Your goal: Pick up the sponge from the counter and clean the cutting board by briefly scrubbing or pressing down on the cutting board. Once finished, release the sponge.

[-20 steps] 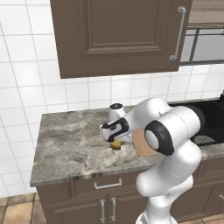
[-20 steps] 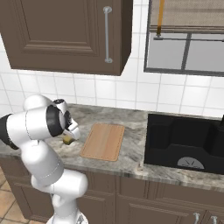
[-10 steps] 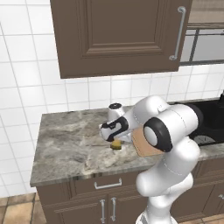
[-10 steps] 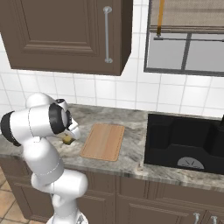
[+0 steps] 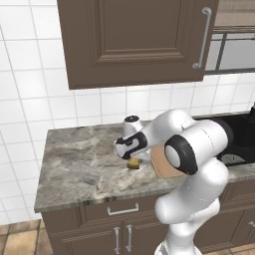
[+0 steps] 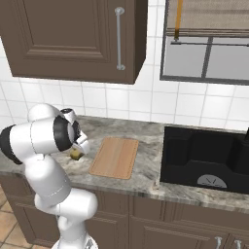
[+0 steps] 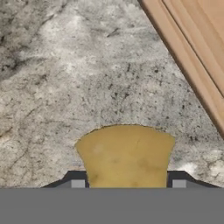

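Note:
The mustard-yellow sponge (image 7: 127, 155) sits between my two dark fingertips (image 7: 78, 180), which press against its sides. My gripper (image 5: 133, 160) is shut on the sponge (image 5: 133, 163) just above the marble counter (image 5: 79, 164), left of the cutting board. The tan wooden cutting board (image 6: 115, 156) lies flat on the counter (image 6: 146, 131), to the right of the sponge (image 6: 75, 154). Its grooved edge (image 7: 197, 52) crosses the upper right of the hand view. My arm covers part of the board (image 5: 160, 167) in the left base view.
A black sink (image 6: 204, 155) is set into the counter right of the board. Brown wall cabinets (image 5: 134, 40) hang above, and drawers with silver handles (image 5: 122, 210) are below. A window (image 6: 209, 48) is over the sink.
The fingers have closed on the sponge. The hand has shifted slightly; the sponge stays at about the same spot beside the board.

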